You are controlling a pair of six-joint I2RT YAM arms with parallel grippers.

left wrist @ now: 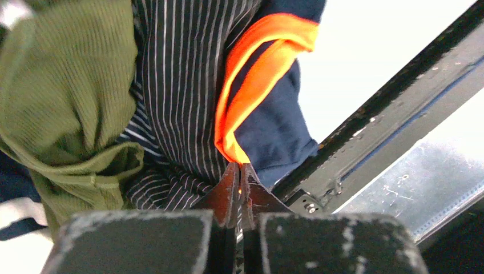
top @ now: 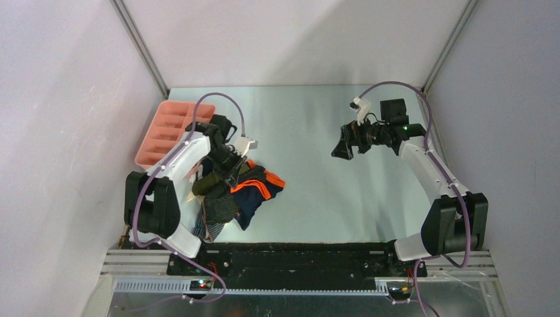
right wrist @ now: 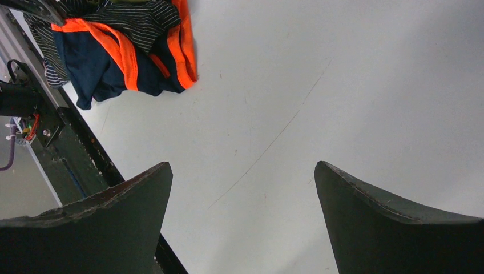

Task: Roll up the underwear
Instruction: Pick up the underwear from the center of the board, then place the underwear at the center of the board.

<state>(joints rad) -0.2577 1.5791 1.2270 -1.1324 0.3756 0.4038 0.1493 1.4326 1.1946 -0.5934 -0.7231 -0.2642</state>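
Note:
A heap of underwear lies at the near left of the table. It holds navy briefs with orange bands [top: 261, 191], dark grey striped briefs [top: 218, 208] and olive green briefs [top: 206, 183]. My left gripper [top: 232, 168] is over the heap, shut on the orange band of the navy briefs [left wrist: 251, 74]. The striped briefs [left wrist: 177, 85] and olive briefs [left wrist: 68, 97] lie beside it in the left wrist view. My right gripper [top: 343, 148] is open and empty above the bare table at the right. The navy briefs [right wrist: 108, 63] show at the top left of its view.
A pink plastic compartment tray [top: 173, 131] stands at the back left, just behind the left arm. The black base rail [top: 297, 254] runs along the near edge and also shows in the right wrist view [right wrist: 68, 148]. Grey walls enclose the table on three sides.

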